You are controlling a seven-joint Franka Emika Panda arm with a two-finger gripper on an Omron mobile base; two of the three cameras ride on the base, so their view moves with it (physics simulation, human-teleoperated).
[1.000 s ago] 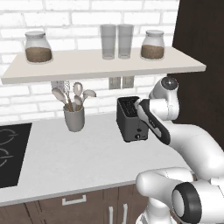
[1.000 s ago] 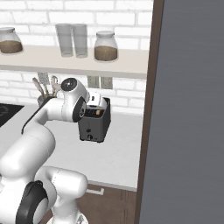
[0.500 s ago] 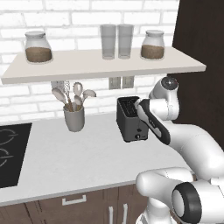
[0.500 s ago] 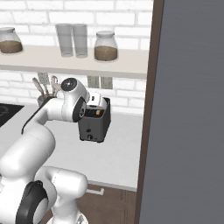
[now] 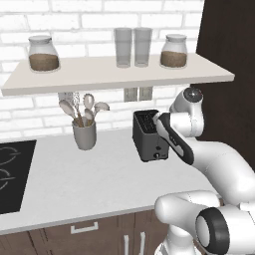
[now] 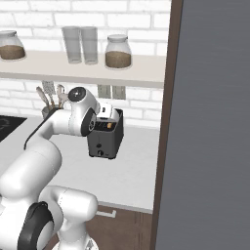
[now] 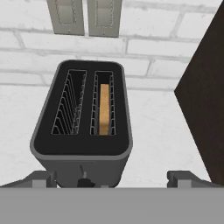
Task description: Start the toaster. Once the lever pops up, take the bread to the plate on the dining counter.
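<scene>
The dark grey toaster [image 5: 148,137] [image 6: 104,140] stands on the pale worktop near the brick wall. In the hand view I look down on the toaster [image 7: 48,140], and the tan bread [image 7: 104,109] sits low in its right slot; the left slot is empty. My gripper [image 7: 113,178] hovers above the toaster's front end, open, its fingertips [image 7: 41,178] spread wide on either side and touching nothing. A small dark lever knob [image 7: 83,181] shows at the toaster's front face. The plate and the dining counter are out of view.
A grey utensil cup [image 5: 84,135] stands left of the toaster, and a black hob [image 5: 12,174] lies at the far left. A shelf [image 5: 114,74] with jars and glasses hangs overhead. A dark tall cabinet [image 6: 210,122] rises just right of the toaster. Wall outlets [image 7: 85,17] sit behind it.
</scene>
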